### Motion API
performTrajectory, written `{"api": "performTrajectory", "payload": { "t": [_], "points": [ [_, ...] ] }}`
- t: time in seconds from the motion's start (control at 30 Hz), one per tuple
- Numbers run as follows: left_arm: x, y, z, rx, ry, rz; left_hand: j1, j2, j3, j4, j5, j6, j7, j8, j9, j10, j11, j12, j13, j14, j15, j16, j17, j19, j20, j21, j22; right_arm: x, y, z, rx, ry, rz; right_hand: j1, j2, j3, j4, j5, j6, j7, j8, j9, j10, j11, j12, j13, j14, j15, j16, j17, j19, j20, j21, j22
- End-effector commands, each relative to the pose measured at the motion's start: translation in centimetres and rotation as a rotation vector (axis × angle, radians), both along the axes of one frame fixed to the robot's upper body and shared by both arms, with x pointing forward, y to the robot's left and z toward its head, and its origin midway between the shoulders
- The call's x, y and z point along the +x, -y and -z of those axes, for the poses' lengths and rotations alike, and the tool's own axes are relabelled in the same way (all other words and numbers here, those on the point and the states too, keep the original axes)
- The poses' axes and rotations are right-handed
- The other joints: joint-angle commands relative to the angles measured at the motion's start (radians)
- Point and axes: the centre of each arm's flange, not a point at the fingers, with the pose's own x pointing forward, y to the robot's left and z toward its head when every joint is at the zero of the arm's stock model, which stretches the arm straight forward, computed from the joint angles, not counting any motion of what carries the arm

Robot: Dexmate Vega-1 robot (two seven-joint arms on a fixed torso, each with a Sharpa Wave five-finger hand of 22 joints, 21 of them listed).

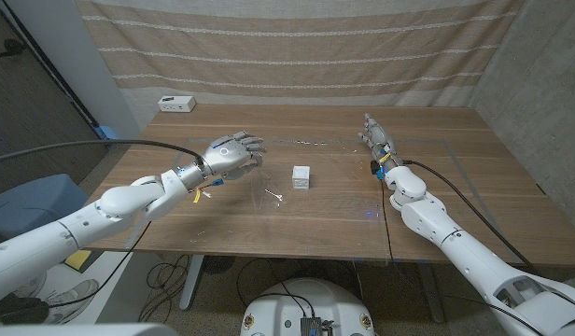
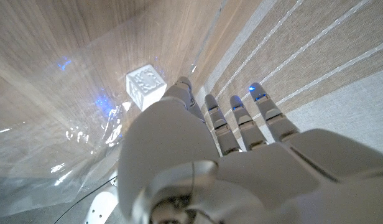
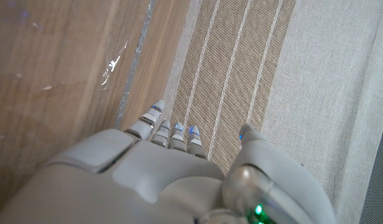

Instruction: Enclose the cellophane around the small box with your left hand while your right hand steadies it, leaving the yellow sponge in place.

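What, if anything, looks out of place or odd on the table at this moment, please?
The task's yellow sponge is nowhere to be seen on the table. The small white box sits on a clear cellophane sheet lying spread out, unwrapped. The left hand holds the cellophane's edge, and the right hand is well away from the box, not steadying it.

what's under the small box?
The small box sits on a clear cellophane sheet spread over the wooden table. Anything directly beneath the box is covered.

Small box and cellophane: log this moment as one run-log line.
small box: on cellophane, unwrapped | left hand: holding cellophane's edge, raised beside box | right hand: open, apart from box | yellow sponge: not seen
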Motion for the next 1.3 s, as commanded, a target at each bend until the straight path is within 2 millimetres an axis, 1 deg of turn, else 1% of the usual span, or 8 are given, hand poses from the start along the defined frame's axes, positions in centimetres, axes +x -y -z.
{"api": "performTrajectory", "payload": {
  "t": [0.03, 0.2, 0.23, 0.47, 0.53, 0.67, 1.03, 1.3],
  "points": [
    [-0.7, 3.4, -1.5, -0.034, 0.055, 0.222, -0.008, -0.003, 0.001, 0.006, 0.008, 0.009, -0.012, 0.011, 0.010, 0.012, -0.003, 0.005, 0.006, 0.014, -0.114, 0.004, 0.004, 0.005, -0.003, 0.006, 0.005, -0.7, 0.7, 0.0, 0.010, 0.018, 0.015, -0.003, -0.005, 0.009, 0.000, -0.001, 0.006, 0.000, 0.001, 0.005, 0.003, 0.003, 0.001, 0.005, 0.005, 0.004, -0.001, 0.002, 0.003, 0.005, 0.005, 0.006],
    [-0.8, 4.3, -2.0, -0.056, 0.067, 0.279, -0.009, -0.006, 0.001, 0.008, 0.012, 0.008, -0.014, 0.018, 0.018, 0.017, -0.004, 0.006, 0.009, 0.017, -0.116, 0.003, 0.004, 0.007, -0.003, 0.006, 0.005, -0.9, 0.9, 0.0, 0.010, 0.023, 0.018, -0.003, -0.005, 0.010, 0.000, -0.001, 0.006, -0.001, 0.001, 0.005, 0.004, 0.004, 0.001, 0.005, 0.004, 0.004, -0.002, 0.002, 0.003, 0.004, 0.005, 0.006],
    [-0.8, 4.8, -2.2, -0.066, 0.076, 0.301, -0.010, -0.007, 0.000, 0.008, 0.013, 0.009, -0.014, 0.021, 0.020, 0.018, 0.000, 0.006, 0.009, 0.017, -0.117, 0.003, 0.004, 0.007, -0.003, 0.006, 0.005, -1.0, 1.0, 0.0, 0.011, 0.027, 0.020, -0.003, -0.005, 0.010, 0.000, -0.001, 0.006, -0.001, 0.001, 0.005, 0.004, 0.004, 0.001, 0.005, 0.004, 0.004, -0.002, 0.002, 0.003, 0.004, 0.005, 0.006],
    [-0.9, 6.2, -2.7, -0.095, 0.081, 0.368, -0.011, -0.009, 0.000, 0.010, 0.017, 0.002, -0.013, 0.028, 0.030, 0.021, -0.003, 0.006, 0.013, 0.019, -0.116, 0.003, 0.004, 0.008, -0.003, 0.006, 0.005, -1.4, 1.2, 0.0, 0.015, 0.039, 0.021, -0.004, -0.006, 0.011, -0.001, -0.001, 0.007, -0.001, 0.001, 0.005, 0.005, 0.004, 0.001, 0.005, 0.005, 0.004, -0.002, 0.002, 0.004, 0.005, 0.005, 0.006],
    [-0.8, 6.6, -2.8, -0.090, 0.083, 0.380, -0.012, -0.010, 0.000, 0.010, 0.019, 0.001, -0.015, 0.031, 0.033, 0.023, -0.005, 0.006, 0.014, 0.020, -0.117, 0.002, 0.003, 0.010, -0.003, 0.007, 0.005, -1.5, 1.3, 0.1, 0.015, 0.042, 0.018, -0.004, -0.006, 0.011, 0.000, -0.001, 0.007, 0.001, 0.001, 0.005, 0.005, 0.005, 0.001, 0.005, 0.005, 0.004, -0.002, 0.002, 0.004, 0.005, 0.005, 0.006],
    [-0.6, 7.5, -3.1, -0.080, 0.083, 0.407, -0.013, -0.013, -0.002, 0.012, 0.022, 0.003, -0.030, 0.040, 0.041, 0.025, -0.005, 0.006, 0.017, 0.020, -0.118, 0.001, 0.003, 0.011, -0.004, 0.007, 0.005, -1.7, 1.6, 0.3, 0.024, 0.045, 0.020, -0.004, -0.006, 0.011, -0.001, -0.001, 0.008, 0.000, 0.001, 0.005, 0.005, 0.005, 0.001, 0.005, 0.005, 0.004, -0.002, 0.001, 0.004, 0.005, 0.005, 0.006],
    [0.0, 10.3, -3.8, -0.013, 0.108, 0.476, -0.015, -0.018, -0.004, 0.013, 0.028, 0.004, -0.032, 0.054, 0.053, 0.023, -0.008, 0.003, 0.022, 0.019, -0.118, -0.001, 0.002, 0.013, -0.004, 0.008, 0.005, -2.6, 2.7, 1.0, 0.044, 0.051, 0.035, -0.005, -0.007, 0.012, -0.001, -0.002, 0.008, 0.000, 0.001, 0.005, 0.006, 0.004, 0.001, 0.005, 0.006, 0.005, -0.002, 0.001, 0.005, 0.006, 0.005, 0.006],
    [0.8, 12.2, -4.2, 0.021, 0.088, 0.508, -0.015, -0.022, -0.006, 0.012, 0.032, 0.010, -0.029, 0.058, 0.050, 0.023, -0.007, 0.001, 0.026, 0.020, -0.119, -0.003, 0.001, 0.014, -0.004, 0.007, 0.005, -3.0, 3.5, 1.4, 0.058, 0.053, 0.045, -0.006, -0.009, 0.013, -0.001, -0.002, 0.008, -0.001, 0.001, 0.005, 0.007, 0.004, 0.001, 0.005, 0.007, 0.005, -0.002, 0.001, 0.005, 0.006, 0.005, 0.006]
  ]
}}
